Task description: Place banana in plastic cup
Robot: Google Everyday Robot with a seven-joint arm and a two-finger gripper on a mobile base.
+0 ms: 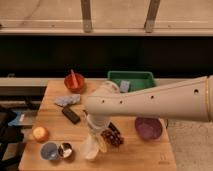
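white plastic cup is at the pincer above the wooden bench, probably for grasping; whether the pincer grips it i cannot tell. small light-blue plastic cup waits left.

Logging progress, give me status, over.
Gripper low near table front, at a white cup. Plastic cup to its left, no banana inside. Metal cup stands between.

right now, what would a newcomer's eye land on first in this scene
The big white arm stretches from the right across the wooden table, its gripper low near the front edge with a white cup at it. Beside it stand the blue cup and a metal cup; a green bin sits behind.
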